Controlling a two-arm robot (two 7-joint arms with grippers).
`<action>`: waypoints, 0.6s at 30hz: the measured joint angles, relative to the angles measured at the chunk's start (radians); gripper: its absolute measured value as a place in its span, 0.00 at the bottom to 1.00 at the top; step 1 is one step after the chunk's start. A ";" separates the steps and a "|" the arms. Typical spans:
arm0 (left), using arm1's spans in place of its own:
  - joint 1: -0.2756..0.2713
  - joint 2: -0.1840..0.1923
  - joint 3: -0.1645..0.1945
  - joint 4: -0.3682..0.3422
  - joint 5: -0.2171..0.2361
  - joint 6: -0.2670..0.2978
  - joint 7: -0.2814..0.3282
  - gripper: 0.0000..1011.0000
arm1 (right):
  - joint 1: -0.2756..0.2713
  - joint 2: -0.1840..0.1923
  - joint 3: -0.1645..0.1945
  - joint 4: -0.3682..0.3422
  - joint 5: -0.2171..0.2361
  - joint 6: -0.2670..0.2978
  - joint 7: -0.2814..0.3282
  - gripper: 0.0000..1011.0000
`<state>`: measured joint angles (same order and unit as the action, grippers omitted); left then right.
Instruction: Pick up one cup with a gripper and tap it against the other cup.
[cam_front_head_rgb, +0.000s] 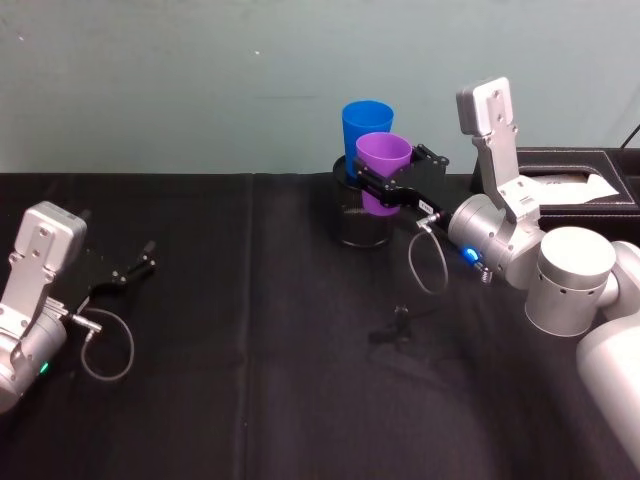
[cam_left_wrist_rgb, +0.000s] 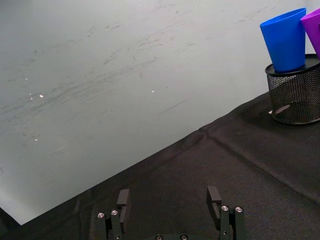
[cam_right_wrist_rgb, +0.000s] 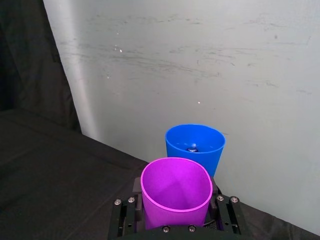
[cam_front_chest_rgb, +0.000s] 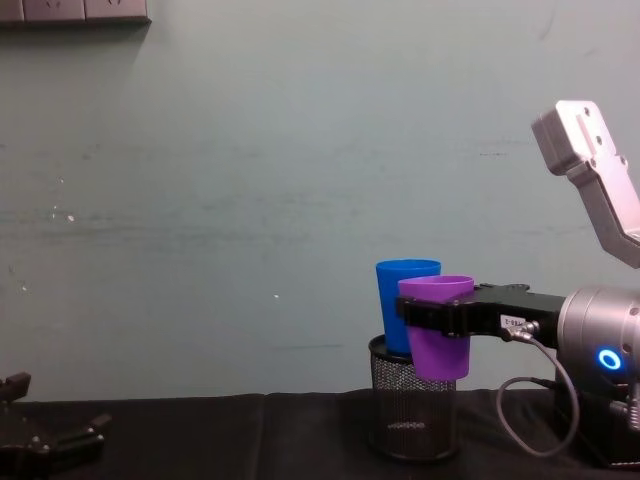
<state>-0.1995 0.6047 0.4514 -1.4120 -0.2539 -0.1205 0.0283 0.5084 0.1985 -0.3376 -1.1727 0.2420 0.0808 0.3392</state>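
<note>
The smooth purple plastic tapered cup (cam_front_head_rgb: 384, 170) is held upright in the air, just in front of the bright blue plastic tapered cup (cam_front_head_rgb: 366, 128), which stands on an upturned black wire-mesh pen holder (cam_front_head_rgb: 358, 220) on the black cloth-covered table (cam_front_head_rgb: 250, 380). The purple cup is clamped around its middle by the black flat-fingered right gripper (cam_front_head_rgb: 385, 186), whose jaws are seen closed against the cup's two sides in the right wrist view, where the purple rim (cam_right_wrist_rgb: 175, 184) is set close before the blue cup (cam_right_wrist_rgb: 195, 147). From the chest view the purple cup (cam_front_chest_rgb: 438, 325) overlaps the blue one (cam_front_chest_rgb: 405, 300) and hangs partly in front of the mesh holder; whether the two cups are actually touching cannot be told. The pick-up is judged done and the tap itself to be the step in hand: a short, level push away from the robot is called for, gentle enough that the blue cup is not tipped off its holder. The left gripper (cam_front_head_rgb: 132, 268) is parked low over the cloth at the robot's far left, well apart from the cups, with its fingers (cam_left_wrist_rgb: 123, 198) spread and nothing between them.
</note>
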 joint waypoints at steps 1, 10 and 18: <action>0.000 0.000 0.000 0.000 0.000 0.000 0.000 0.99 | 0.000 0.000 0.000 0.000 0.000 0.000 0.000 0.71; 0.000 0.000 0.000 0.000 0.000 0.000 0.000 0.99 | 0.000 0.000 0.000 0.000 0.000 0.000 0.000 0.71; 0.000 0.000 0.000 0.000 0.000 0.000 0.000 0.99 | 0.000 0.000 0.000 0.000 0.000 0.000 0.000 0.71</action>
<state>-0.1995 0.6047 0.4514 -1.4120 -0.2539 -0.1205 0.0283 0.5085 0.1985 -0.3376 -1.1727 0.2419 0.0808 0.3392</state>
